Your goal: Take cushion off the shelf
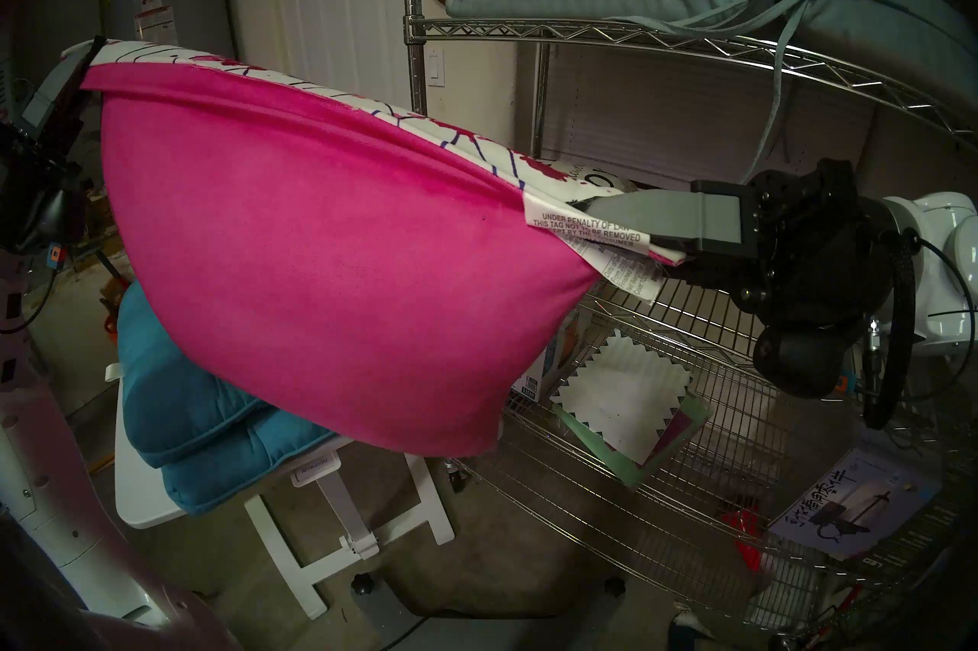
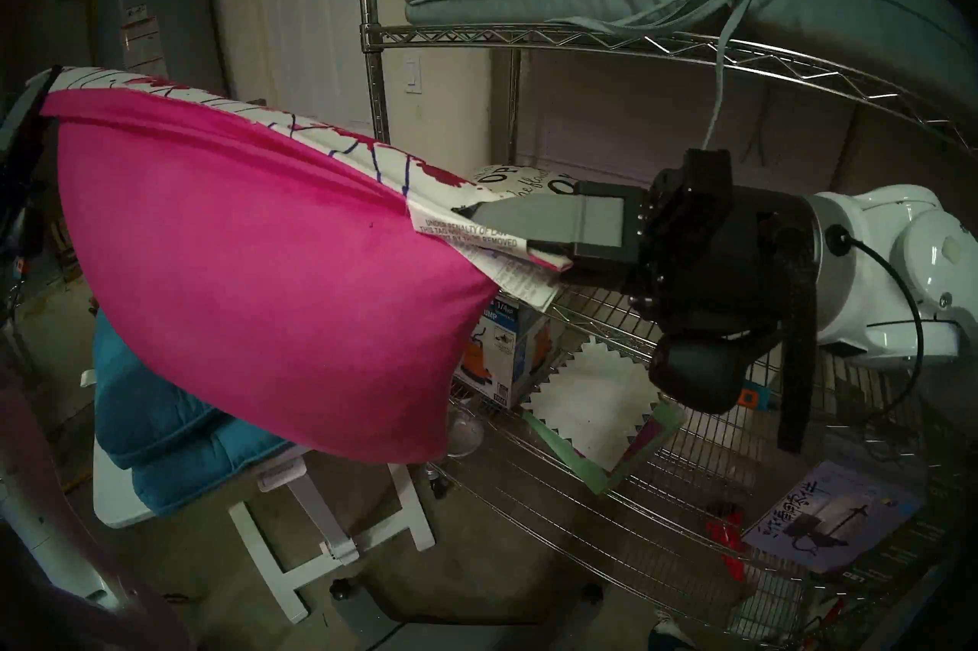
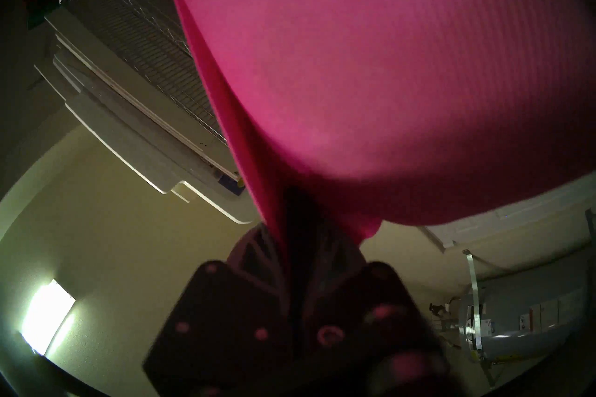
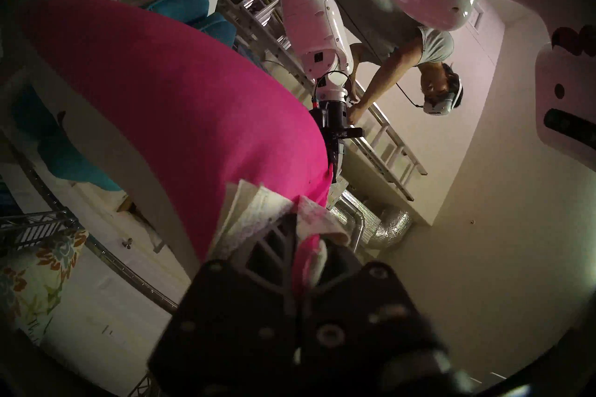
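Right gripper (image 1: 608,226) clamped on pink cushion (image 1: 328,263) corner at white tag (image 1: 592,232); left gripper (image 3: 290,244) pinched tight on opposite corner; cushion hangs clear of shelf (image 1: 661,41)

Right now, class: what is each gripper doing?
Left gripper: shut on the pink cushion's corner.
Right gripper: shut on the pink cushion's opposite corner.
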You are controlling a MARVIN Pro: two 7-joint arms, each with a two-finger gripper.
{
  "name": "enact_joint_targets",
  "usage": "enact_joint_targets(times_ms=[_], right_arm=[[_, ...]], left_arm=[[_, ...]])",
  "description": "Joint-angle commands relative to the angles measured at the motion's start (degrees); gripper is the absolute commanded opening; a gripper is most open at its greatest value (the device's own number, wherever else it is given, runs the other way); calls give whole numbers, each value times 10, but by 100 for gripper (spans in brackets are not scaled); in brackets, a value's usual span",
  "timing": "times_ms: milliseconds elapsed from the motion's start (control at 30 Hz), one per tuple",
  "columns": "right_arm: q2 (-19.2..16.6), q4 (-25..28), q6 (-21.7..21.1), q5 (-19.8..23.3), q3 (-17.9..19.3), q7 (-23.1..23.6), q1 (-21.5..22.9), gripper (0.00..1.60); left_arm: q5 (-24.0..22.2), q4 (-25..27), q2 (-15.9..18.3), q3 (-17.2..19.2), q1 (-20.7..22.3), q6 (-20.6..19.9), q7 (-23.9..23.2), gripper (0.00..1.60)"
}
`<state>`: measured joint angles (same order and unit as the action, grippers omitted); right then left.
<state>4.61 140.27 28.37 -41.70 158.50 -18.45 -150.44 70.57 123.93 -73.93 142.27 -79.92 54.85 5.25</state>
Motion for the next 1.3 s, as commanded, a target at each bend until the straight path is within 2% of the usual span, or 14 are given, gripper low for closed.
enact_joint_targets(times_ms=[0, 533, 833, 1267], right_arm=[[11, -3, -16, 6, 4, 18, 6, 0], [11, -3, -33, 34, 14, 26, 20, 0], [11, -3, -28, 44, 12, 29, 22, 0], [11, -3, -23, 57, 13, 40, 25, 0]], left_arm=[[3, -53, 22, 47, 28, -26, -9, 0], [-2, -93, 50, 63, 51, -26, -5, 0], [-1, -127, 68, 101, 67, -29, -7, 0], [18, -227, 128, 185, 104, -62, -45, 0]])
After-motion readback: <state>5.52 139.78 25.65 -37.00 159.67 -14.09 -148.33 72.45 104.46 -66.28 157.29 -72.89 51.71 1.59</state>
